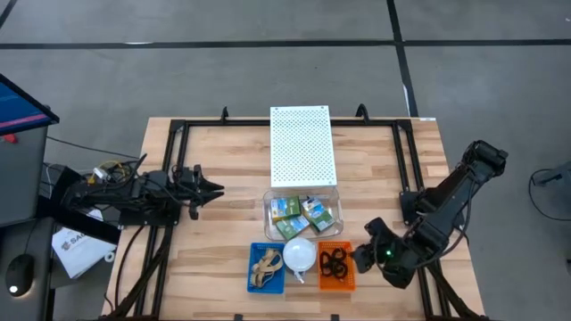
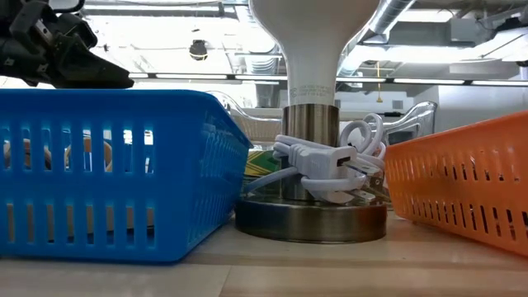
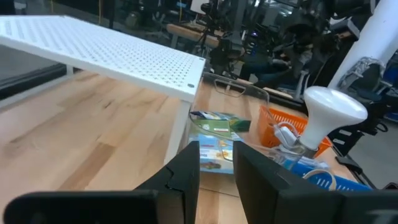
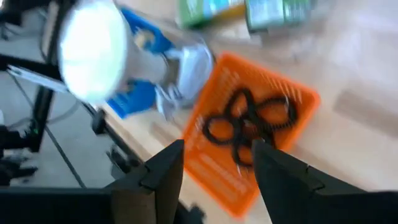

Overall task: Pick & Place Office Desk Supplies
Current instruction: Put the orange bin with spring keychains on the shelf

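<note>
The right pincer [image 1: 364,256], fingers spread and empty, hangs just beside the orange basket [image 1: 336,278] at its 3 o'clock edge. The black rings [image 1: 335,263] lie heaped inside that basket, so they sit toward 9 o'clock from the pincer, very near. The crayon boxes [image 1: 303,215] rest in a clear tray at counter centre; rubber bands [image 1: 266,265] fill the blue basket [image 1: 253,267]. The left pincer [image 1: 214,188], slightly parted and empty, waits well apart at 9 o'clock. The right arm is likely nearer for the rings.

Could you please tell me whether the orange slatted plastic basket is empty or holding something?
Holding something: the orange slatted plastic basket contains several small black loops, clustered on its floor in the high and right wrist views.
</note>
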`<state>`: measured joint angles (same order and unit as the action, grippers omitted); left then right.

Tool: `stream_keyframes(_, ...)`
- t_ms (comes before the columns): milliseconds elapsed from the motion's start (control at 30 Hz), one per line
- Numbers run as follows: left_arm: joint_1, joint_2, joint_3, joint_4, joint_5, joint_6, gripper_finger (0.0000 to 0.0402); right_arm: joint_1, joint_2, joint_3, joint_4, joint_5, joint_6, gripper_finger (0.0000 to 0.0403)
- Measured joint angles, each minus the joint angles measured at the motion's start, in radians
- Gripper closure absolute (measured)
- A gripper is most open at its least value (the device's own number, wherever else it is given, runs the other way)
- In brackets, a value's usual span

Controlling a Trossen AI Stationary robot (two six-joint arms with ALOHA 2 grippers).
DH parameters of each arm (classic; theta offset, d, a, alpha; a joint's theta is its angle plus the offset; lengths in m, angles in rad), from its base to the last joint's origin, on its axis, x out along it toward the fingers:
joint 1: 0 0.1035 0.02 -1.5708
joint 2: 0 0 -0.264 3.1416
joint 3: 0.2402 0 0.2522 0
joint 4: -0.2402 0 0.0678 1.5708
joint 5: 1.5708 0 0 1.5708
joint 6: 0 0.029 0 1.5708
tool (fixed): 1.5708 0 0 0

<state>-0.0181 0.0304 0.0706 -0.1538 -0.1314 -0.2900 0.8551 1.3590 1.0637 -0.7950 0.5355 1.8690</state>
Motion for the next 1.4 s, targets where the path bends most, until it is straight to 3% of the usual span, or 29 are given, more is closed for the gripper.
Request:
stream_keyframes(100,0.0,0.012,-0.001,0.009,0.0,-0.003,0.0314,-0.011,0.0,0.0,0.012,0.081,-0.072,0.0219)
stream_keyframes(200,0.0,0.028,-0.004,0.028,-0.001,-0.003,0.0314,-0.056,-0.003,0.0,0.035,0.091,-0.205,0.0219)
stream_keyframes(333,0.0,0.047,-0.004,0.049,-0.002,-0.003,0.0314,-0.141,-0.051,0.0,0.139,0.122,-0.511,0.0219)
stream_keyframes(533,0.0,0.075,-0.004,0.049,-0.002,-0.003,0.0314,-0.246,-0.201,-0.017,0.266,0.122,-1.034,0.0219)
stream_keyframes(700,0.0,0.101,-0.003,0.05,-0.002,-0.004,0.0314,-0.294,-0.403,-0.195,0.452,0.046,-1.314,0.0219)
stream_keyframes(833,0.0,0.12,-0.003,0.05,-0.002,-0.004,0.0314,-0.353,-0.576,-0.379,0.61,-0.074,-1.435,0.0219)
stream_keyframes(1167,0.0,0.154,-0.002,0.05,-0.002,-0.004,0.0314,-0.505,-0.904,-0.658,0.651,-0.336,-1.659,0.0219)
stream_keyframes(1400,0.0,0.17,-0.002,0.05,-0.002,-0.004,0.0314,-0.601,-1.038,-0.769,0.689,-0.363,-1.78,0.0219)
